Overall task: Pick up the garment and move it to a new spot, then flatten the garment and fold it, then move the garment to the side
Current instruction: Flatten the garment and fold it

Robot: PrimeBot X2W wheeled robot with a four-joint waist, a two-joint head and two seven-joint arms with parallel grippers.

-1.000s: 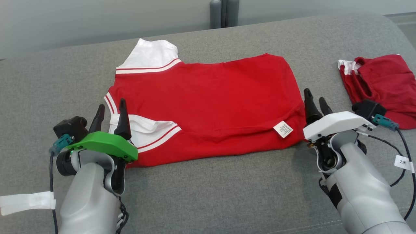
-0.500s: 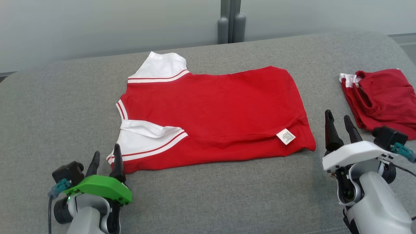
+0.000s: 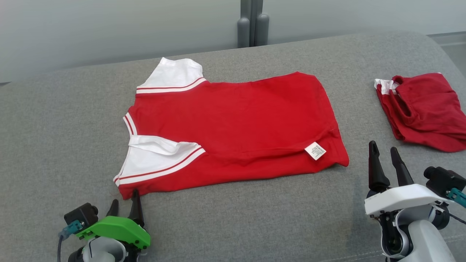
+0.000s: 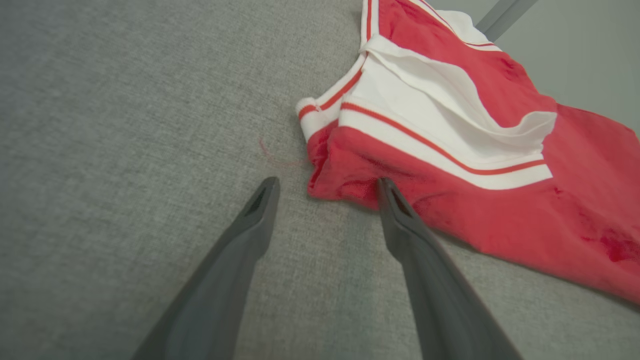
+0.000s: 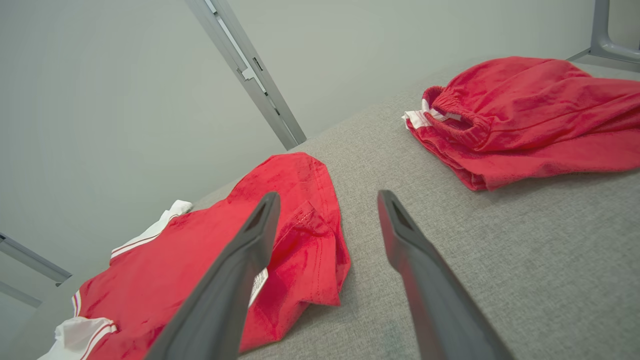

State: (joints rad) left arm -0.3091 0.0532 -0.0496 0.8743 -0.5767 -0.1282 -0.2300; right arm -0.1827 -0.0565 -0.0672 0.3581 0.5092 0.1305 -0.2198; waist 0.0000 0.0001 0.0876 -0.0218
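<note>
The garment [image 3: 233,125] is a red shirt with white, red-striped sleeves, lying folded lengthwise and flat in the middle of the grey couch cushion [image 3: 54,138]; a white care label shows near its right hem. My left gripper [image 3: 125,204] is open just in front of the garment's near-left corner [image 4: 340,175], holding nothing; in the left wrist view its right fingertip reaches the cloth's edge. My right gripper [image 3: 384,154] is open and empty on bare cushion, to the right of the garment's hem [image 5: 310,235].
A second red garment [image 3: 422,111] lies bunched at the cushion's right side, beyond my right gripper [image 5: 327,200] and also seen as a red pile [image 5: 525,117]. A pale wall and a grey post [image 3: 251,22] stand behind the cushion.
Both arms have drawn back toward me off the garment's ends and stayed open. The garment lies where it was. The camera has tilted, shifting the whole picture.
</note>
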